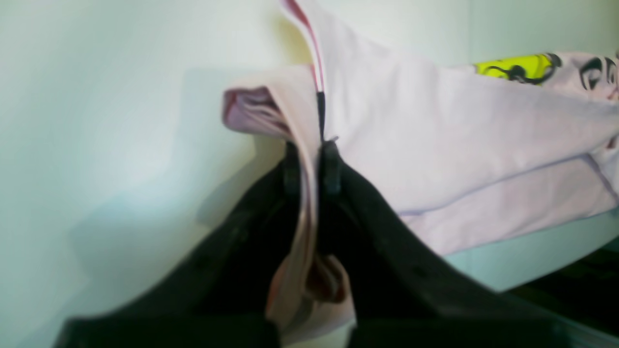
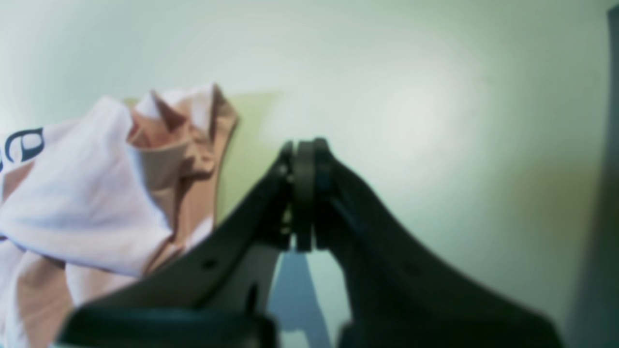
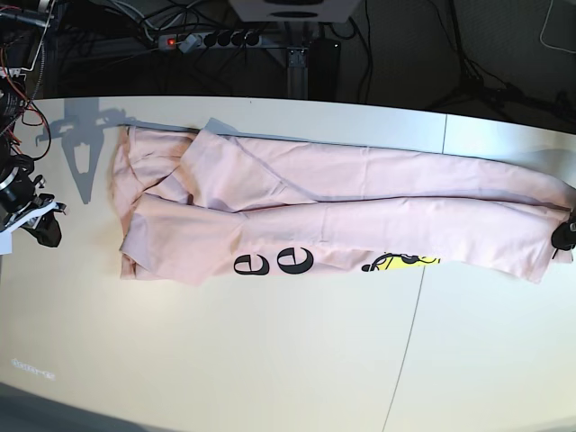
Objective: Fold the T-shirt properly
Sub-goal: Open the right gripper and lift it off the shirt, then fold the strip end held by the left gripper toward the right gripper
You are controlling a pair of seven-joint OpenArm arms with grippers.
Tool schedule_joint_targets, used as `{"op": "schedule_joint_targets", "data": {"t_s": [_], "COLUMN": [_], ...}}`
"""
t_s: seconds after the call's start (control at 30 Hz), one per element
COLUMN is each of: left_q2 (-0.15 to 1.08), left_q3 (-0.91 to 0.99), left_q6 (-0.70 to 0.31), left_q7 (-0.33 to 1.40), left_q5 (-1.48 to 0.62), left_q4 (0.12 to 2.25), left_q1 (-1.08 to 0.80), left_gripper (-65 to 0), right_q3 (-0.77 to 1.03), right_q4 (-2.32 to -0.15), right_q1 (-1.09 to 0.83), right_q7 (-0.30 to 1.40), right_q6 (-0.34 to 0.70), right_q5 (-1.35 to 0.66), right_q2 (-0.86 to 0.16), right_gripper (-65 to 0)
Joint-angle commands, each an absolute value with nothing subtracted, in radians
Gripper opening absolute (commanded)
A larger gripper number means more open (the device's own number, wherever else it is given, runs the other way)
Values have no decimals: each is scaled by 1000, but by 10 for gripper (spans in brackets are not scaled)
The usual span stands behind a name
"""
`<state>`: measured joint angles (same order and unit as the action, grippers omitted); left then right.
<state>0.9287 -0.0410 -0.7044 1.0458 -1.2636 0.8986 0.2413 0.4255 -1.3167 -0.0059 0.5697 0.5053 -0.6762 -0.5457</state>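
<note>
Stretched long across the far half of the table [image 3: 270, 360]: the T-shirt [image 3: 360, 193], soft, light, limp, prone to sag. Left gripper [image 1: 312, 159] pinching its right-end hem; right gripper [image 2: 304, 193] clamped empty, off the left edge. Best grabbed at corners

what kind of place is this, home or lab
Most likely a robotics lab or test bench: a plain pale table with the T-shirt spread across it, a power strip and loose cables behind, and exposed wiring at the edge.
</note>
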Motion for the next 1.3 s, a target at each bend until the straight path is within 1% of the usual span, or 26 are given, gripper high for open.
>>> {"op": "schedule_joint_targets", "data": {"t_s": [0.0, 0.27, 0.53, 0.73, 0.87, 0.97, 1.1, 1.27], "left_q2": [962, 962, 976, 1026, 1077, 1120, 1156, 1161], "left_q3": [-33, -33, -33, -33, -33, -33, -33, -33], "left_q6": [-698, -698, -698, -698, -698, -698, -698, -698], "left_q7": [1047, 1060, 1066, 1108, 1131, 1134, 1134, 1124], "left_q5": [-1301, -1319, -1259, -1261, -1267, -1267, -1262, -1188], "left_q4": [924, 1024, 1134, 1197, 1255, 1314, 1406, 1520], "left_q1": [261, 260, 261, 261, 260, 260, 260, 254], "left_gripper": [-650, -650, -650, -650, -650, -650, -650, -650], "right_q3": [434, 432, 432, 420, 349, 291, 271, 271], "right_q4": [-1333, -1333, -1333, -1333, -1333, -1333, -1333, -1333], "right_q1": [7, 8, 8, 8, 8, 9, 9, 8], "right_q7": [554, 536, 500, 443, 403, 395, 396, 396], "right_q6": [572, 572, 567, 508, 435, 386, 377, 377], "right_q5": [-689, -688, -564, -414, -307, -265, -265, -265], "right_q2": [-564, -490, -422, -359, -339, -319, -278, -229], "right_gripper": [-650, -650, -650, -650, -650, -650, -650, -650]}}
